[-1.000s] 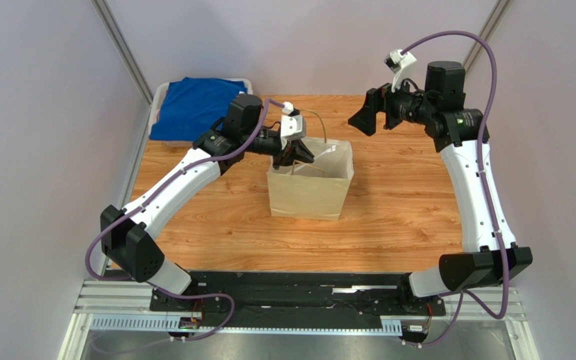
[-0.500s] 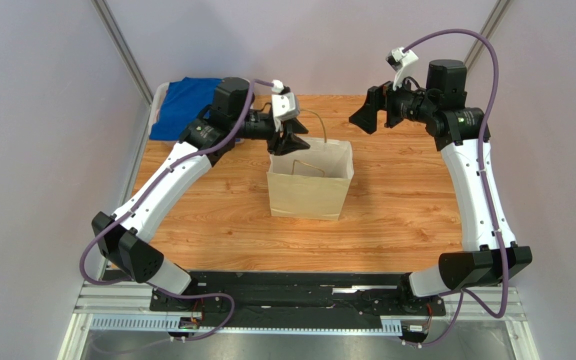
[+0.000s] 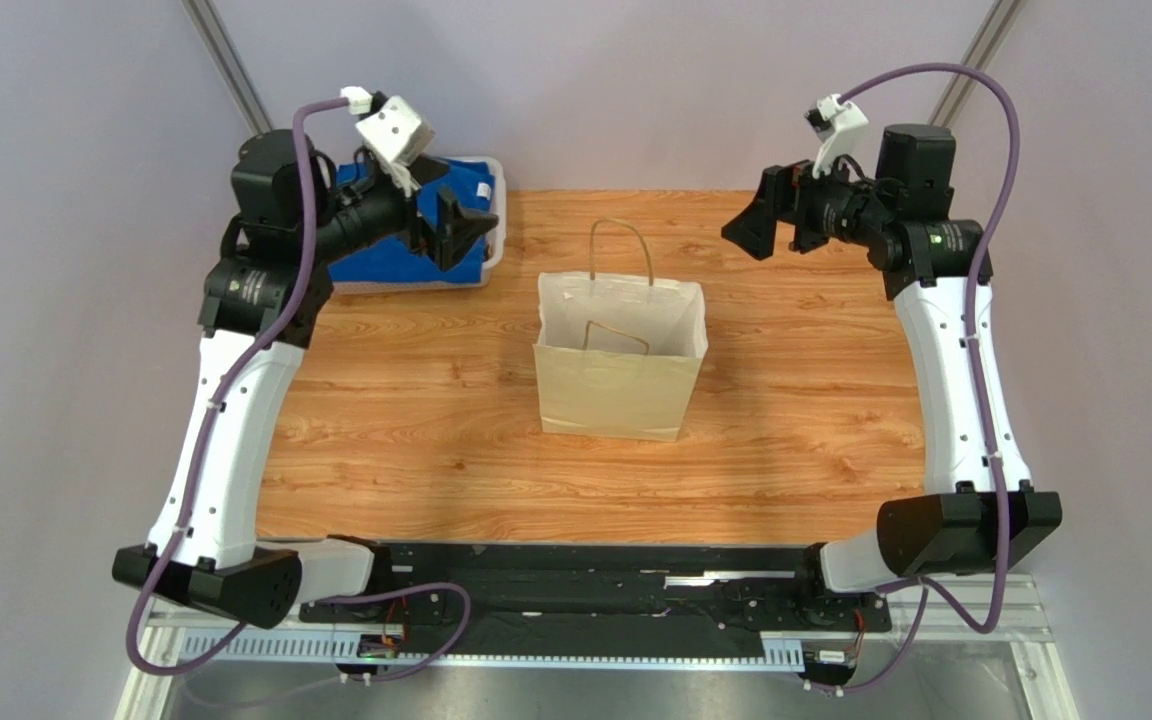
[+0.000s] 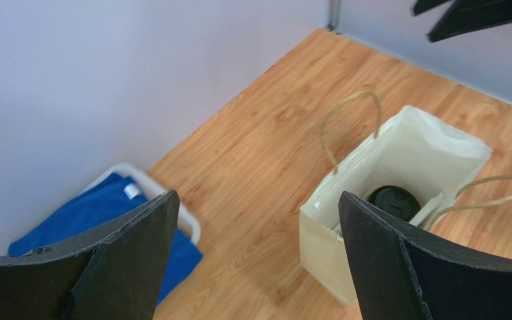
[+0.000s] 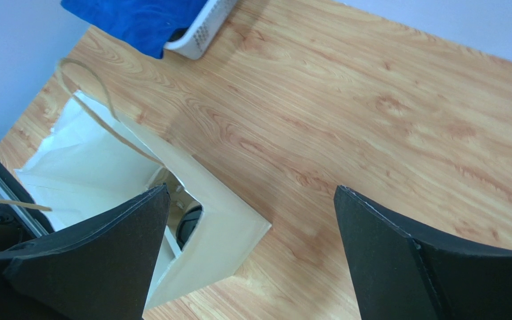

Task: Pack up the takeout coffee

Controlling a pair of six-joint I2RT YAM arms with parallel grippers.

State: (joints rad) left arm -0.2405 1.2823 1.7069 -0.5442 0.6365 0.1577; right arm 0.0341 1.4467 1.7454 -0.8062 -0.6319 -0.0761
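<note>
Coffee (image 4: 393, 200) sits at the bottom of the bag (image 3: 620, 368), mid-counter (image 3: 432, 435); only its black lid shows. The lid faces up, so I judge the cup upright with its long axis vertical. Left gripper (image 3: 462, 237) is up by the far-left corner, jaws wide, empty. Right gripper (image 3: 748, 225) is high at far right, jaws wide, empty. Both are well apart from the bag.

Risk: the bag stands open and unheld. An arm sweeping low could snag a handle (image 4: 349, 120), tip the bag and topple the cup, and the lid might leak.
</note>
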